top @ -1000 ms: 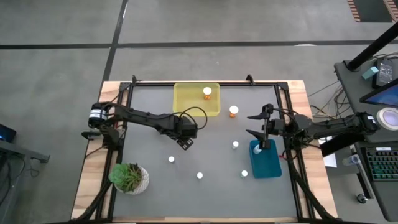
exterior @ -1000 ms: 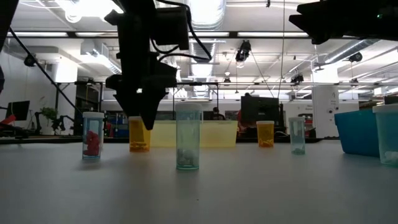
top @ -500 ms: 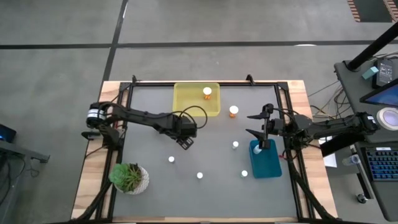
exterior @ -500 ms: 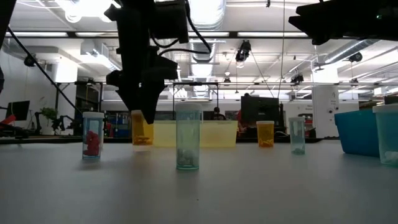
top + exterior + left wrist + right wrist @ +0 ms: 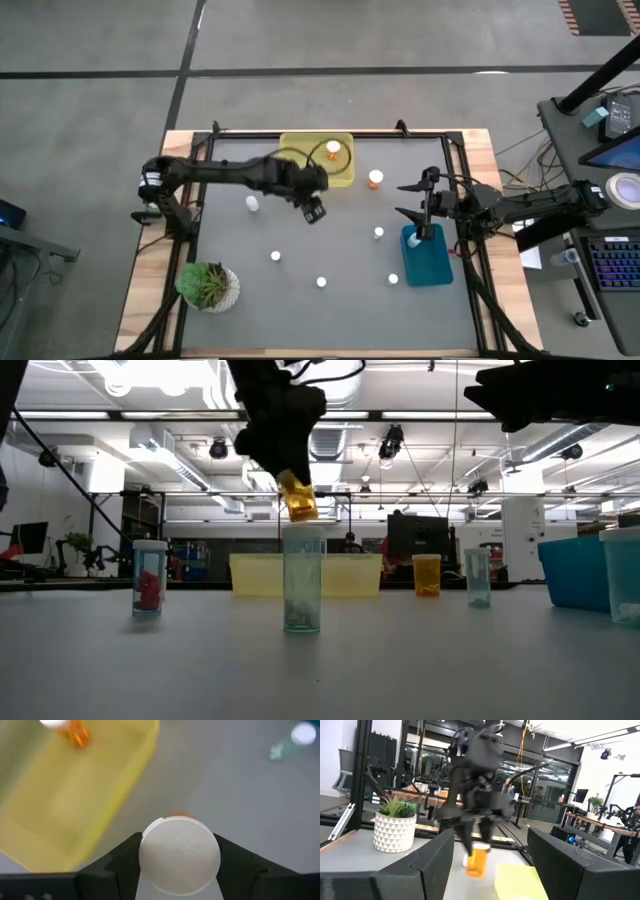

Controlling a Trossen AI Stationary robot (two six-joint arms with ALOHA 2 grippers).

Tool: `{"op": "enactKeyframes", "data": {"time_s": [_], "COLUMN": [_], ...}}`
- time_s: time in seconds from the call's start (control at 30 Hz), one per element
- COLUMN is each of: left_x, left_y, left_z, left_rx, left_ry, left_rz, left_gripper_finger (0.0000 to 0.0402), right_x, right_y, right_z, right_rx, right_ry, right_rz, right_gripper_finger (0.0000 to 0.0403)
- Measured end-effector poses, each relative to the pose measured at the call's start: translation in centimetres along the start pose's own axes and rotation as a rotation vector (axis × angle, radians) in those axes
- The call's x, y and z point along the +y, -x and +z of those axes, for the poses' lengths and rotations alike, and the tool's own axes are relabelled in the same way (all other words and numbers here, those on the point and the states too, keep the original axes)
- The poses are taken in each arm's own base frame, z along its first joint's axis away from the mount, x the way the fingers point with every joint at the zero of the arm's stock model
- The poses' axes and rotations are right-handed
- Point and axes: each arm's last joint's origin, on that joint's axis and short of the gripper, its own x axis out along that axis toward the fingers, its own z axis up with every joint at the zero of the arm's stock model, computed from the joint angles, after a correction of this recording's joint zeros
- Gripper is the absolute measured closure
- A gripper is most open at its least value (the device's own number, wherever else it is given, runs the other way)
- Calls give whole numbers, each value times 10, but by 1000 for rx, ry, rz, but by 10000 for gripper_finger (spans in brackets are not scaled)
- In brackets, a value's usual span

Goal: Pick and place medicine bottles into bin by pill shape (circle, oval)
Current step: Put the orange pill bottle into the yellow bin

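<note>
Orange-bodied bottle with a white cap, lifted clear of the grey tabletop and tilted, clamped between the two fingers of the left pincer. Left arm: stretched from its mount at the table's left edge across toward the yellow bin, wrist bent, pincer hanging just beside the bin's near corner. From its wrist camera the cap fills the gap between the dark fingers, with the bin's rim alongside.

Yellow bin: one orange bottle already inside.

Right arm: reaching in from the right edge, its pincer parted and holding nothing, poised above the blue bin.

Loose on the tabletop: an orange bottle between the two bins; small white-capped bottles at and, the last just beside the blue bin.

Potted green plant: near-left corner, well apart from the bottles.
</note>
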Motion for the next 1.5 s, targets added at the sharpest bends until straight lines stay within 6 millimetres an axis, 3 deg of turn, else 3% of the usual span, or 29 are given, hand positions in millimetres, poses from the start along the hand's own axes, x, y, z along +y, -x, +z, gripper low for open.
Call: {"op": "enactKeyframes", "data": {"time_s": [0.3, 0.57, 0.77, 1.07, 1.5], "left_x": [70, 129, 160, 169, 182], "left_y": [-2, -34, -67, -102, -103], "left_z": [31, 38, 36, 32, 29], "left_rx": [-56, 8, 92, 158, 172], "left_ry": [5, 38, 56, 38, 50], "left_rz": [91, 177, 219, 233, 309], "left_gripper_finger": [213, 213, 213, 213, 213], "right_x": [0, 0, 0, 0, 0], "right_y": [0, -1, -1, -1, -1], "right_z": [0, -2, -2, -2, -4], "right_rx": [1, 17, 22, 23, 43], "right_ry": [-2, 3, 10, 11, 14], "right_rz": [-4, -23, -22, -23, -41], "right_gripper_finger": [158, 158, 158, 158, 158]}}
